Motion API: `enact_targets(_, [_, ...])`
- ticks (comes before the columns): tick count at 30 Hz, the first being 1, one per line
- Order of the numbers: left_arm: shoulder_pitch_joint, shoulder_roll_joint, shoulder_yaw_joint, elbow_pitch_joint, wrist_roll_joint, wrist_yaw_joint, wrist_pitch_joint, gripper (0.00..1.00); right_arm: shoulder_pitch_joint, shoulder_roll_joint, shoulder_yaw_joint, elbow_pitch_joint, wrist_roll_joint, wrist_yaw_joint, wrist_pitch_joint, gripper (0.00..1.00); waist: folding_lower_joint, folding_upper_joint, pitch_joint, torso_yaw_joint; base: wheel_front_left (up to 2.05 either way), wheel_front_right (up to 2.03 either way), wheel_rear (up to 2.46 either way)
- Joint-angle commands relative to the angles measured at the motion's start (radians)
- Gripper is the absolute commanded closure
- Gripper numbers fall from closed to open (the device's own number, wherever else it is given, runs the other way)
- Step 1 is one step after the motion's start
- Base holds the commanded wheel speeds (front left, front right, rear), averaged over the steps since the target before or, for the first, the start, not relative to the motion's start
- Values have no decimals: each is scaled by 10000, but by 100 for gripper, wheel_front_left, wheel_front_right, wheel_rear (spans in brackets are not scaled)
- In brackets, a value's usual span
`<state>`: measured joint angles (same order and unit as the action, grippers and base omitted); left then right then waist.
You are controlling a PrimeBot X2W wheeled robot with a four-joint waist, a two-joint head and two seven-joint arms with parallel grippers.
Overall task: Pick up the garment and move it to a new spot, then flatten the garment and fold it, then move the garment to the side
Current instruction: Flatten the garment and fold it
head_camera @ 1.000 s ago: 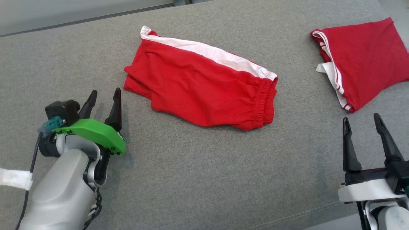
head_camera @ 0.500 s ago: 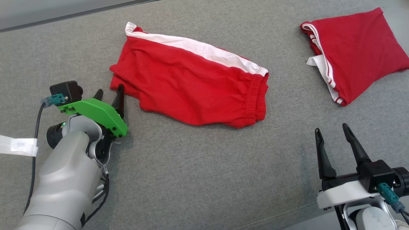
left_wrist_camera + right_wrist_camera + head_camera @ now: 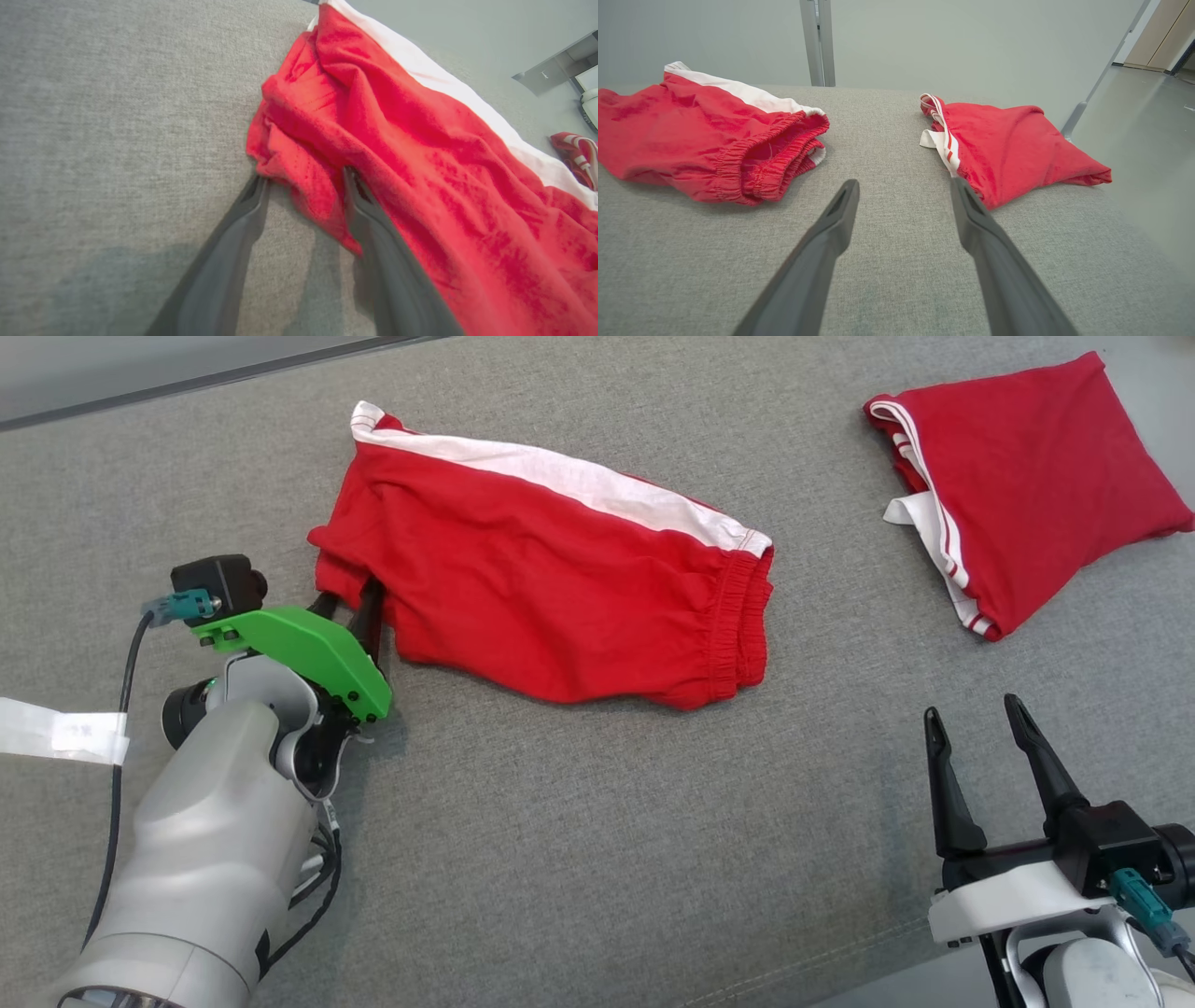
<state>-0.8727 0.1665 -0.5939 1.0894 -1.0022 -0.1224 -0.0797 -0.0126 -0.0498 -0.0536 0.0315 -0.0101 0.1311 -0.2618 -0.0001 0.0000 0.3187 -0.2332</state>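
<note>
Shorts [image 3: 560, 588], red with white stripe, lie rumpled; left fingers [image 3: 224, 270] straddle a corner, spread; right fingers [image 3: 822, 252] spread.

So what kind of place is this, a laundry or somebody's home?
Probably a test room or lab, not a home: red shorts and a folded red garment lie on a grey fabric-covered surface, beside a plain pale wall, a metal post and bare smooth floor.

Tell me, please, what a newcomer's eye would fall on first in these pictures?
The bright red shorts with a white side stripe lie in the middle of the grey fabric surface, the green-mounted left gripper open astride their left corner. A folded red garment with white trim lies at far right.
</note>
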Motion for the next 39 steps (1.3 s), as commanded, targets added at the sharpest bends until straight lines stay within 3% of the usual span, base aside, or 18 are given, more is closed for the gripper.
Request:
enact_targets(1, [-84,-38,-62,48,-55,-28,65,67,-48,-23,-24,29,71,-9,-42,0,1,0,3,-14,0,0,0])
enact_targets(2, [-130,-36,-131,54,-20,-52,90,87,-46,-23,-47,45,93,-9,-41,0,1,0,8,-25,0,0,0])
enact_targets(3, [-171,-33,-181,52,11,-67,115,100,-48,-22,-68,55,96,-7,-41,0,1,0,11,-29,0,0,0])
enact_targets(10, [-202,160,-562,69,269,-88,-156,100,45,-22,-289,34,296,-9,-41,0,1,0,-73,151,0,0,0])
enact_targets(18, [1177,27,-438,-364,164,92,-1408,100,672,-22,-633,153,350,-7,-41,0,1,0,-653,1041,0,0,0])
enact_targets(25, [3084,-218,9,-1761,218,967,-1830,100,815,-26,-672,132,132,-9,-41,0,1,0,-989,2008,0,0,0])
enact_targets(31, [4740,-368,681,-4583,1294,2151,-1850,100,895,-28,-782,85,-236,-9,-43,0,1,0,-1060,2876,0,0,0])
enact_targets(38, [6218,-265,573,-6794,2033,3116,-1790,100,183,-24,-637,485,-458,-7,-42,0,1,0,-1058,3419,0,0,0])
enact_targets(39, [6263,-197,548,-6927,2138,3227,-1767,85,-8,-40,-541,575,-449,-7,-42,0,1,0,-1033,3435,0,0,0])
